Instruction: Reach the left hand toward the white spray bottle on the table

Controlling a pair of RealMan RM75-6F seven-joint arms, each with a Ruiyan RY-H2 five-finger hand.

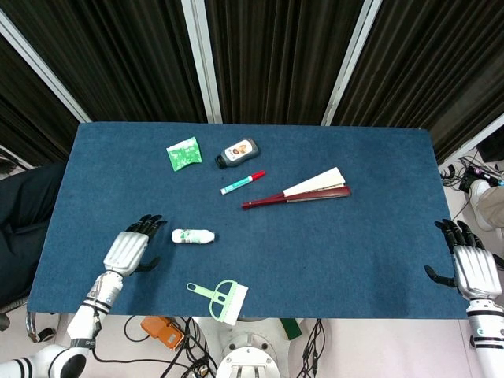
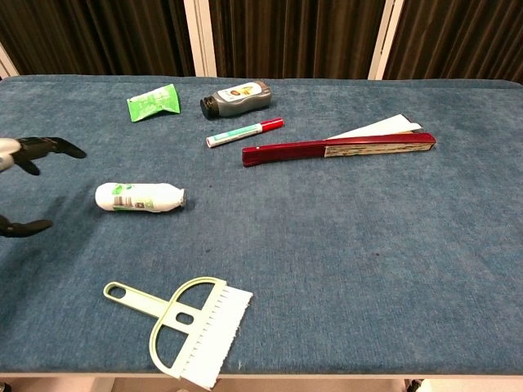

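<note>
While the left hand [image 1: 128, 250] hovers over the blue table [image 1: 378, 244], its fingers [image 1: 147, 226] are spread apart and hold nothing; the thumb juts out to the side. White spray bottle [image 1: 193, 235] lies on its side just beyond the fingertips, near but not touching. Its label shows green print, too small to read. Past the bottle, farther from the fingers: green packet [image 1: 183, 153], dark bottle [image 1: 237, 152] with a pale label bearing a small picture, wording illegible, and a red-capped marker [image 1: 242, 183]. Partly open red fan [image 1: 303, 193] lies well apart. Pale green scraper [image 1: 220, 299] sits near the table's front edge, beside the hand's thumb side. Right hand [image 1: 471, 266] rests at the table's far right edge, fingers apart, empty.
</note>
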